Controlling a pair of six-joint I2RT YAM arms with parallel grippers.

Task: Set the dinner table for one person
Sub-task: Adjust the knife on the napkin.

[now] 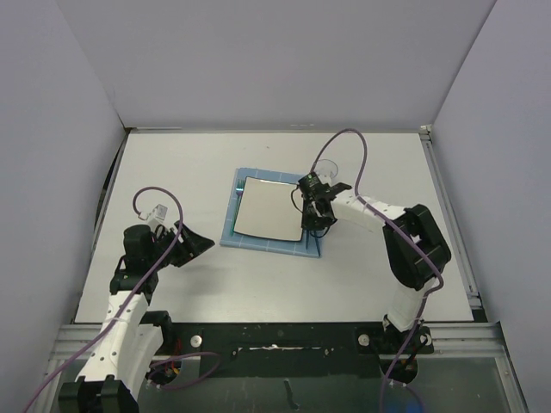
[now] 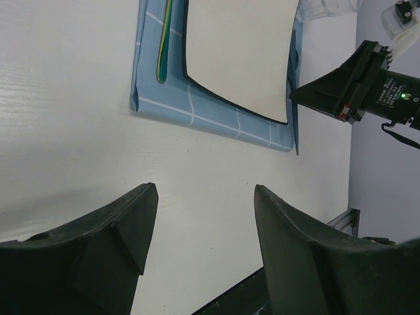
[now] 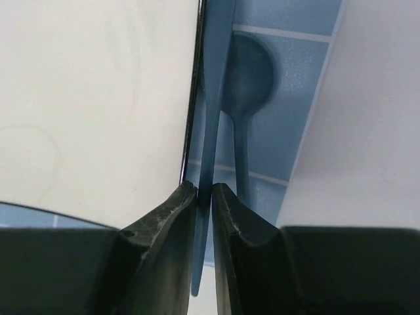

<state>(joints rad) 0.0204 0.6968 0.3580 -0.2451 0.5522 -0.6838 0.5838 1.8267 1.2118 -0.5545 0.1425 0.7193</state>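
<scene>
Dinner table [image 1: 172,172], the white counter before both arms, carries a blue placemat [image 3: 295,79] and square plate [image 1: 269,206] at its middle. The right gripper [image 3: 205,187] has its jaws part open around a thin blue knife [image 3: 213,98] on edge between plate rim and spoon [image 3: 248,72], while the left gripper [image 2: 207,190] hovers near the left edge, jaws released and empty. Left like this, the knife may topple onto the spoon or lean on the rim; only tiny print on the right arm's housing [image 2: 374,85] shows, unreadable.
</scene>
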